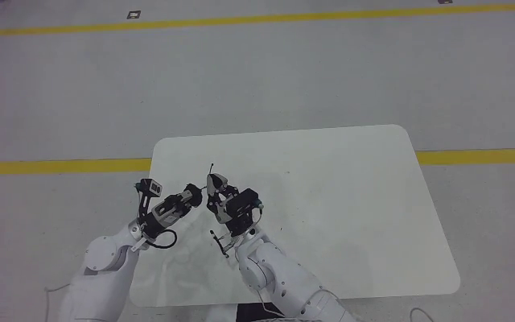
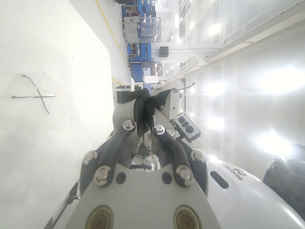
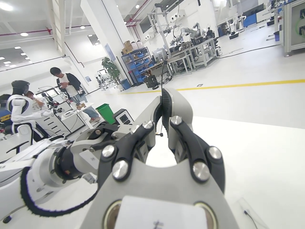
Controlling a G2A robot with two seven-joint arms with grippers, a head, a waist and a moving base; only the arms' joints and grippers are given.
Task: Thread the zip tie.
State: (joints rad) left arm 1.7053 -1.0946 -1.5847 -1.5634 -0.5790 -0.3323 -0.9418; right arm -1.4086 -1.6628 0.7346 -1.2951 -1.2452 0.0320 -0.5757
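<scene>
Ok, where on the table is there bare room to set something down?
The table's right half and far strip are bare. The near left is crowded: the left pincer and right pincer sit close together there, the right one holding a zip tie upright, and spare ties lie close by.

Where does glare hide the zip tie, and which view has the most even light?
Left wrist view: ceiling lights flare strongly and the table looks washed out, yet the spare zip ties are readable. Right wrist view: no glare; the zip tie in the right hand stands dark against the bright hall. Top view: most even light.
</scene>
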